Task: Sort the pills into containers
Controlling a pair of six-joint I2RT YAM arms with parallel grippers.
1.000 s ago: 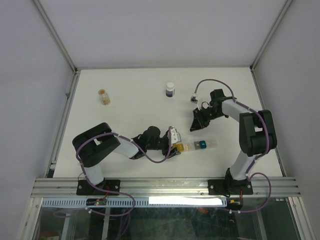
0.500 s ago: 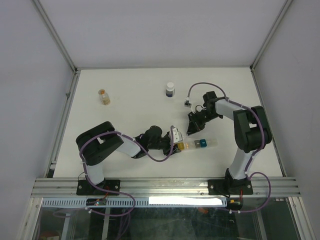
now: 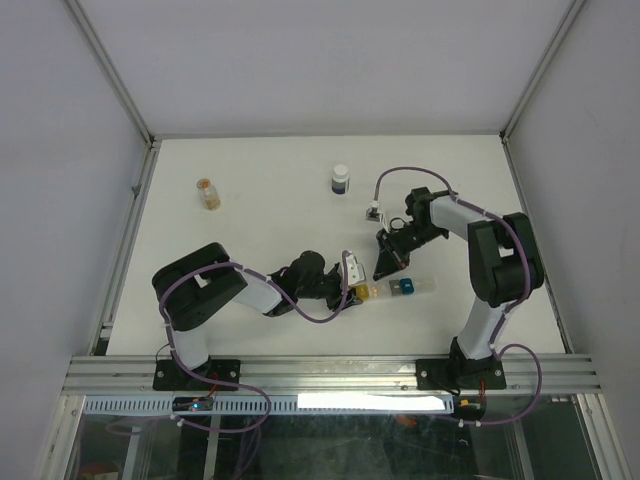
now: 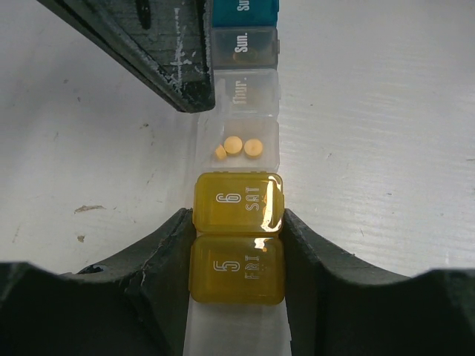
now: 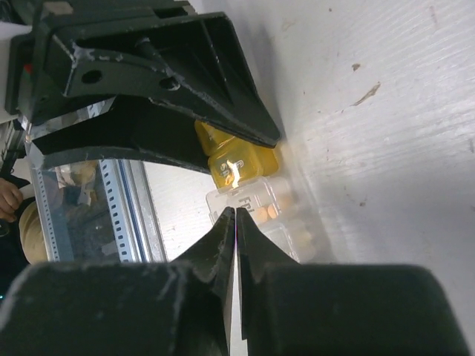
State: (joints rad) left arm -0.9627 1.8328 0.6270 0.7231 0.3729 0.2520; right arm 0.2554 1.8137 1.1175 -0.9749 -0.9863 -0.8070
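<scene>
While the left gripper (image 4: 237, 230) clamps their yellow end, the containers (image 3: 405, 288) lie left-to-right, the right gripper (image 5: 236, 215) clenched.

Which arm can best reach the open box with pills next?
Right, I think. The right end effector, shut, sits beside the open clear compartment, while the left end effector is busy clamping the yellow end of the plastic compartment strip.
</scene>
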